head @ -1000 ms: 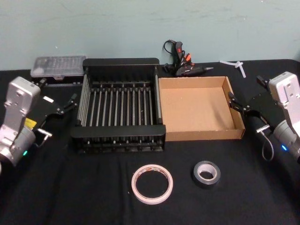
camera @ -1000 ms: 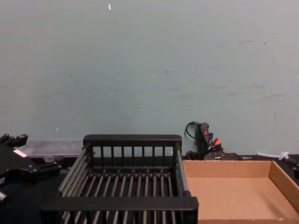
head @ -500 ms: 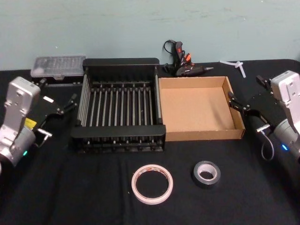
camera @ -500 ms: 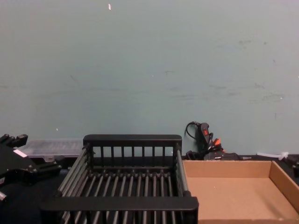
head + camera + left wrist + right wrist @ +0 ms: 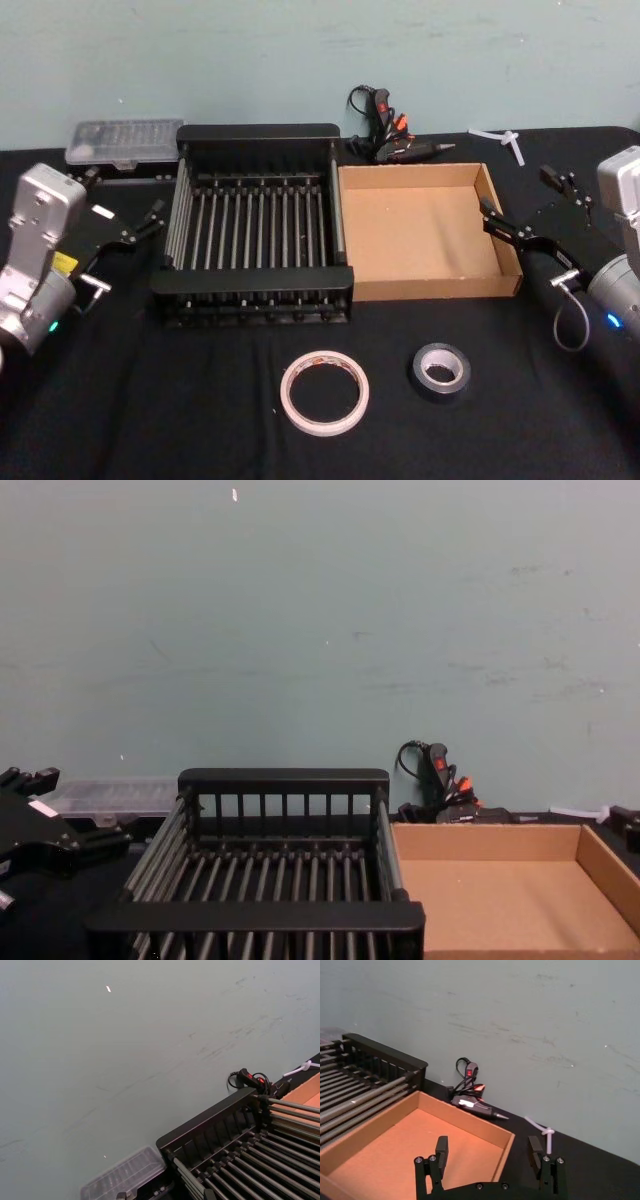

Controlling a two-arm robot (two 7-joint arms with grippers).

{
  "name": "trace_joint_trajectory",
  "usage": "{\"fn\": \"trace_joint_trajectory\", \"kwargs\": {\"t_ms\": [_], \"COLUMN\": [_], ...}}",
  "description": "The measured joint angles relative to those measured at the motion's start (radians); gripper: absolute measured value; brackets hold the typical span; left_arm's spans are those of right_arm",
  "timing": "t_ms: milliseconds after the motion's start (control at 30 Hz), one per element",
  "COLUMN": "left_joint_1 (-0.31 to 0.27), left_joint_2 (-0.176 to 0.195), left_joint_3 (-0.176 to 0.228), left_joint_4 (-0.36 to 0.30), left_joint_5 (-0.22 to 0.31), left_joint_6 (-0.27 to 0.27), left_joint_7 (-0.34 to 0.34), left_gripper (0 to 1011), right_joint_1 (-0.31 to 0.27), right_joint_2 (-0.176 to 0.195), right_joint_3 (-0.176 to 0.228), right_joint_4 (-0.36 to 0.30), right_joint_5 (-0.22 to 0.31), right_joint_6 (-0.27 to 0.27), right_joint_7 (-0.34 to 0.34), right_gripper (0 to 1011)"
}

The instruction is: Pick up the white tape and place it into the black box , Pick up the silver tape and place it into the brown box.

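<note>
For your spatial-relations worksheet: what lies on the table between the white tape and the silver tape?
Nothing. In the head view, the white tape and the silver tape lie apart, with only bare black tablecloth between them.

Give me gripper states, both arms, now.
Left gripper: open, holding nothing, beside the black box's left side.
Right gripper: open, holding nothing, by the brown box's right wall.

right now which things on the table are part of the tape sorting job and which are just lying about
Job things: white tape, silver tape, black box, brown box.

Lying about: glue gun, clear plastic case, white plastic piece.
</note>
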Motion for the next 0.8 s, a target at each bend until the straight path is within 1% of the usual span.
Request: {"fn": "trace_joint_trajectory", "kwargs": {"t_ms": [67,133,233,267,400,567,767,800], "left_joint_1": [0.0,0.0,0.0,0.0,0.0,0.0,0.0,0.0], "left_joint_2": [0.0,0.0,0.0,0.0,0.0,0.0,0.0,0.0], "left_joint_3": [0.0,0.0,0.0,0.0,0.0,0.0,0.0,0.0], "left_joint_4": [0.0,0.0,0.0,0.0,0.0,0.0,0.0,0.0], "left_joint_5": [0.0,0.0,0.0,0.0,0.0,0.0,0.0,0.0], "left_joint_6": [0.0,0.0,0.0,0.0,0.0,0.0,0.0,0.0], "left_joint_7": [0.0,0.0,0.0,0.0,0.0,0.0,0.0,0.0], "left_gripper": [1001,1001,1001,1001,1001,1001,1002,1001], "right_joint_1": [-0.01,-0.035,-0.059,-0.059,-0.102,-0.139,-0.19,-0.203], "right_joint_2": [0.002,0.008,0.014,0.014,0.029,0.041,0.06,0.066], "right_joint_3": [0.008,0.022,0.034,0.034,0.05,0.06,0.066,0.067], "right_joint_4": [-0.014,-0.048,-0.081,-0.081,-0.137,-0.182,-0.231,-0.242], "right_joint_5": [0.011,0.032,0.047,0.047,0.063,0.072,0.075,0.076], "right_joint_6": [0.007,0.021,0.033,0.033,0.047,0.061,0.094,0.106], "right_joint_7": [0.009,0.028,0.043,0.043,0.071,0.095,0.128,0.136], "right_gripper": [1002,1002,1002,1002,1002,1002,1002,1002]}}
